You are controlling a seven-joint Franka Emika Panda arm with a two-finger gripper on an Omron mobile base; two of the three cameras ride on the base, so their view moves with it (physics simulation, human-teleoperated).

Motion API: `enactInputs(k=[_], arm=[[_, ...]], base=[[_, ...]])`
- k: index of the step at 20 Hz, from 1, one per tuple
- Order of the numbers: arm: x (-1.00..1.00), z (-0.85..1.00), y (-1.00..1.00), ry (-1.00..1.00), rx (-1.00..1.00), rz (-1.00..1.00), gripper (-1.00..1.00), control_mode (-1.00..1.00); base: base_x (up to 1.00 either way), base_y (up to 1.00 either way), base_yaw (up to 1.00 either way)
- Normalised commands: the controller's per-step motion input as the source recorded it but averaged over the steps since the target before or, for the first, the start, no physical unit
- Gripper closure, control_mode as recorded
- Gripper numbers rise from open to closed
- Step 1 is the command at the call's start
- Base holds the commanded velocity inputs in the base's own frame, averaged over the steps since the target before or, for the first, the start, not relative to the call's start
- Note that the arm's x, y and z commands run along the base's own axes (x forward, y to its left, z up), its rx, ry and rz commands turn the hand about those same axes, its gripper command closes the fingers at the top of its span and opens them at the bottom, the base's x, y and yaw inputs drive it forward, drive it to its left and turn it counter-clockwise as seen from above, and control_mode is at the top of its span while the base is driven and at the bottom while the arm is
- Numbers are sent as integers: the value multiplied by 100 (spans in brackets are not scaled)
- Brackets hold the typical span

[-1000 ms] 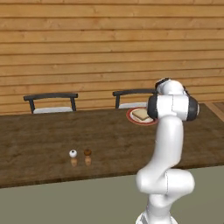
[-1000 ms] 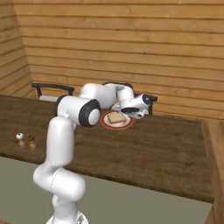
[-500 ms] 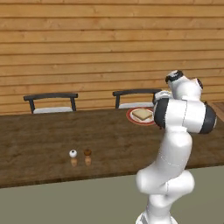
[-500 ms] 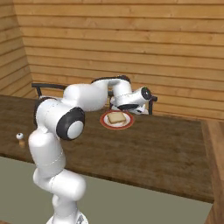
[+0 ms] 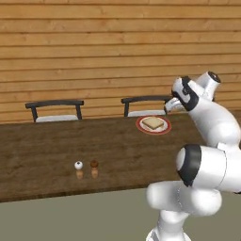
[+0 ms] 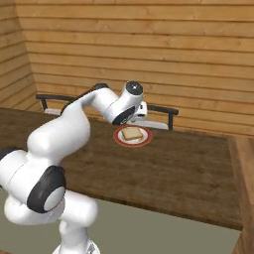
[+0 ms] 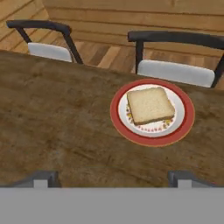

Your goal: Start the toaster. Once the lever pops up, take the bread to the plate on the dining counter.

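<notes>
Bread point(image 7: 150, 104) lies flat on the plate point(image 7: 186, 124), the gripper point(image 7: 113, 178) hangs open at its six o'clock, so a careless sweep of the arm could knock both askew.

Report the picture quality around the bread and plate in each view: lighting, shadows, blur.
Hand view: bread and plate are sharp, evenly lit, no glare, only a faint shadow under the slice. Left base view: both are small and soft-edged on the dining counter. Right base view: flat light; the arm partly crowds the plate's far edge.
</notes>
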Motion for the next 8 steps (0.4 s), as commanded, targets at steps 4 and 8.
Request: enactInputs(k=[4,8], arm=[[-100,4,97,0,-48,12,-100,-100],[-100,-2,91,0,-40,12,-100,-100]], base=[[0,0,0],[0,0,0]])
